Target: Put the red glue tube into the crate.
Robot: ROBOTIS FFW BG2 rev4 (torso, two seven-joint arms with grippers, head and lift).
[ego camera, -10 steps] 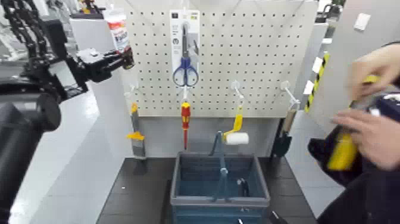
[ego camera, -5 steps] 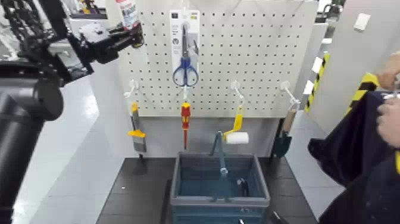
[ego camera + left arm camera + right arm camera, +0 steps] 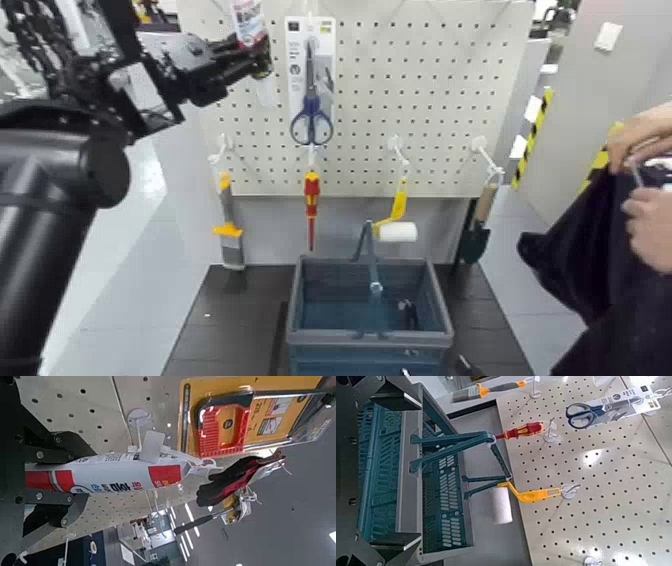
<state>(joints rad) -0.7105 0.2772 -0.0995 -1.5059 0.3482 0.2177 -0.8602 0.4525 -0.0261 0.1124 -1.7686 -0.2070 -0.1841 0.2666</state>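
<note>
Head view: left fingers clamped around glue tube, now nearer the scissors than before.

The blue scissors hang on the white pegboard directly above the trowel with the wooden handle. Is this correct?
Not quite: the blue scissors do hang on the white pegboard, but directly above the red-and-yellow screwdriver. The trowel with the wooden handle hangs farther to the right, as the head view shows.

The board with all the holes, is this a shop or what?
Maybe a pretend shop for testing robots: scissors and a screwdriver hang on the pegboard, with a crate before it.
</note>
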